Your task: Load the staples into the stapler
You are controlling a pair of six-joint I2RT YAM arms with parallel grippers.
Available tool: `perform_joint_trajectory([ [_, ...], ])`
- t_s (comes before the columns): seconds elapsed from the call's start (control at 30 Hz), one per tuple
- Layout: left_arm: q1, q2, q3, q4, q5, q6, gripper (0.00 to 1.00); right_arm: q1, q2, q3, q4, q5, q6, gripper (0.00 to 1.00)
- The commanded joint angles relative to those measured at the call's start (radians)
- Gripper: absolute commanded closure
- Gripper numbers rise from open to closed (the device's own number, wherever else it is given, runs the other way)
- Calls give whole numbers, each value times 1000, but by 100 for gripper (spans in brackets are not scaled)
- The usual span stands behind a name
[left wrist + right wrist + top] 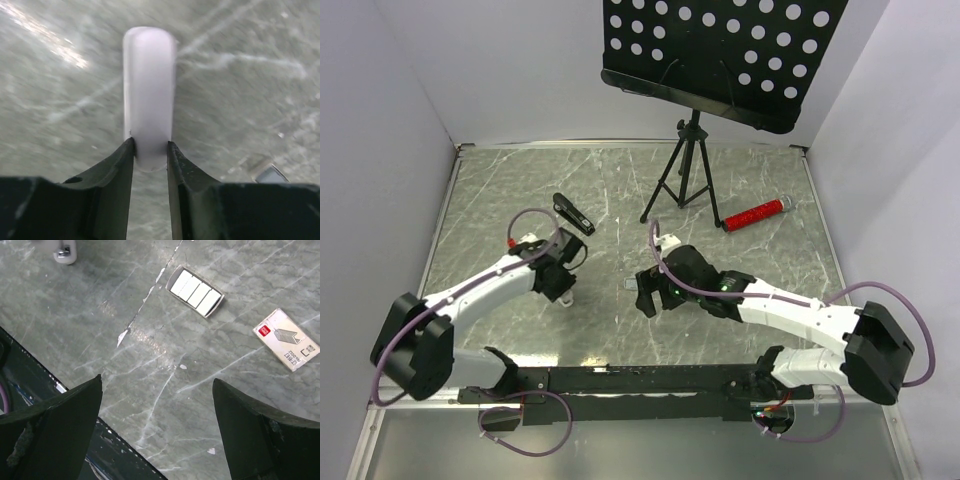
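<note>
My left gripper (pixel 560 285) is shut on a white rounded stapler (pixel 149 95), which lies low over the marble table and juts out ahead of the fingers. Its end also shows in the right wrist view (pixel 65 250). The staples (pixel 195 291) are a small silvery-grey strip lying flat on the table, seen as a speck in the top view (pixel 629 285), between the two grippers. My right gripper (pixel 157 430) is open and empty, hovering just short of the staples. It also shows in the top view (pixel 647 298).
A small tan-and-white staple box (pixel 288 339) lies right of the staples. A black elongated object (pixel 572 213) lies behind the left gripper. A tripod music stand (pixel 682 175) and a red cylinder (pixel 753 214) stand at the back. A black rail (pixel 640 380) runs along the near edge.
</note>
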Motion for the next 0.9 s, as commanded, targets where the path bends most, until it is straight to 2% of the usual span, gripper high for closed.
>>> perform_joint_trajectory([
  [0.0,-89,58,96,-28,32,-139,70,5,-79,-40,58,-12,-37,3],
  [0.17,-176,142,172,-19,42,-237,69,5,-126,-70,50,-11,-63,3],
  [0.3,-190,196,193,-5,73,-262,66,5,-133,-82,58,-8,-64,3],
  [0.33,-188,194,198,-16,66,-259,60,5,-129,-80,59,-11,-64,3],
  [0.37,-188,171,196,-22,53,-254,46,5,-124,-79,61,-12,-61,3],
  [0.4,-188,153,196,-27,15,-237,40,4,-117,-71,64,-12,-61,3],
  [0.43,-185,136,195,-45,-5,-226,29,5,-112,-68,64,-11,-55,3],
  [0.53,-137,76,181,-50,-39,-132,22,5,-86,-45,62,6,-35,3],
  [0.7,52,39,120,33,50,105,27,5,-23,21,22,47,-17,3],
  [0.73,83,42,104,41,80,125,31,5,-20,22,24,49,-6,3],
  [0.87,101,67,77,85,128,206,41,7,9,33,19,51,21,4],
])
